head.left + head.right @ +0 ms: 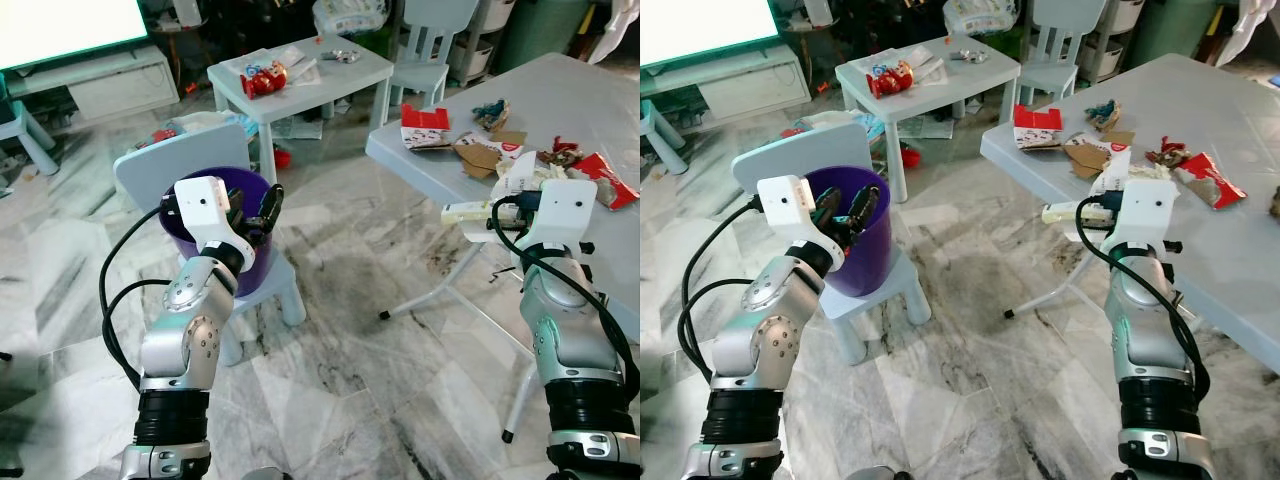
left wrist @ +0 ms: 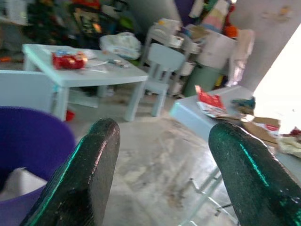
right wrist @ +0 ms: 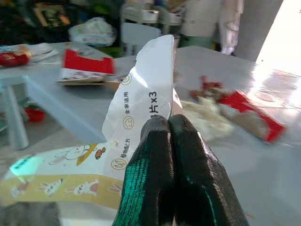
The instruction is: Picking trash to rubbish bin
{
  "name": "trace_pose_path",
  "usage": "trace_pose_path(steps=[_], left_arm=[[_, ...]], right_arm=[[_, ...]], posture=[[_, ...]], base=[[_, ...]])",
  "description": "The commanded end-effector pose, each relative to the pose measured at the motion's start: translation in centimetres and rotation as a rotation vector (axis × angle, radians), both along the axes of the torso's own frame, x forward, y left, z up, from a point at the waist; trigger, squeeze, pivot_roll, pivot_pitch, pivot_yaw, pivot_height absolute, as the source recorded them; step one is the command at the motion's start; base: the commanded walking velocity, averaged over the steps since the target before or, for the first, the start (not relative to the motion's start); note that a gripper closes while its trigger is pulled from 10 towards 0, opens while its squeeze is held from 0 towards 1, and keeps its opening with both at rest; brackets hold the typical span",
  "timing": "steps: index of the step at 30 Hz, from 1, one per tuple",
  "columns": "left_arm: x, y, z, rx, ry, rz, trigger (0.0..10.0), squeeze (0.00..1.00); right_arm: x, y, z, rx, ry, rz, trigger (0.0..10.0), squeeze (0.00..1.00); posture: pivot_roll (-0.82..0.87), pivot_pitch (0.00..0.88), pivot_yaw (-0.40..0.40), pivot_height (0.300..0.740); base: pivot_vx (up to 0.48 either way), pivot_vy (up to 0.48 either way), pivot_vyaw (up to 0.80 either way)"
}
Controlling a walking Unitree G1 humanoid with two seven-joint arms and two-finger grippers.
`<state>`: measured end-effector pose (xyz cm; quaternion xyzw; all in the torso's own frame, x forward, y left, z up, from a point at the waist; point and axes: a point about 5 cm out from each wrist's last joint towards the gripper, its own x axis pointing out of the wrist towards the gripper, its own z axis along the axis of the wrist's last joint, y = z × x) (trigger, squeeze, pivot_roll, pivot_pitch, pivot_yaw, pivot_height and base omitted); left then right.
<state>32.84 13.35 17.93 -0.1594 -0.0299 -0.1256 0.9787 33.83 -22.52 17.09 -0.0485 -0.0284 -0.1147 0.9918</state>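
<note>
Our right claw [image 3: 170, 123] is pinched tight on a white and yellow wrapper [image 3: 136, 113] at the grey worktop's [image 1: 560, 90] near edge, while our left claw [image 2: 162, 141] hangs spread wide, holding nothing, over the purple bin [image 1: 245, 262] on the small chair [image 1: 150, 165].

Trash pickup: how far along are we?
Early. Done: a white piece of trash in the purple plastic bin on the pale blue chair; its inside is mostly hidden. In hand: the right hand is shut on a white printed paper wrapper; the left hand hangs open by the bin. Left: red and brown wrappers on the grey folding table.
</note>
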Motion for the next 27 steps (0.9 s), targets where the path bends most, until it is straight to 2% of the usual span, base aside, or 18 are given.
trace_pose_path(steps=[1, 19, 23, 27], left_arm=[[0.1, -0.45, 0.19, -0.001, -0.004, -0.023, 10.0, 0.0], [0.14, -0.66, -0.29, -0.001, 0.019, -0.067, 10.0, 0.0], [0.1, -0.71, -0.25, 0.004, 0.012, -0.075, 10.0, 0.0], [-0.02, -0.79, -0.31, 0.007, 0.012, -0.086, 10.0, 0.0]], right_arm=[[-0.02, -0.44, 0.23, -0.005, -0.003, -0.021, 10.0, 0.0], [-0.17, -0.64, 0.28, -0.013, -0.004, -0.027, 10.0, 0.0], [-0.17, -0.65, 0.29, -0.012, -0.006, -0.028, 10.0, 0.0], [-0.18, -0.62, 0.33, -0.014, -0.008, -0.028, 10.0, 0.0]], posture=[[0.06, 0.062, -0.023, 0.74], [0.05, 0.064, -0.019, 0.74], [0.05, 0.065, -0.02, 0.74], [0.05, 0.066, -0.021, 0.74]], base=[[0.0, 0.0, -0.8], [0.0, 0.0, -0.8], [0.319, 0.0, -0.62], [0.381, 0.0, 0.0]])
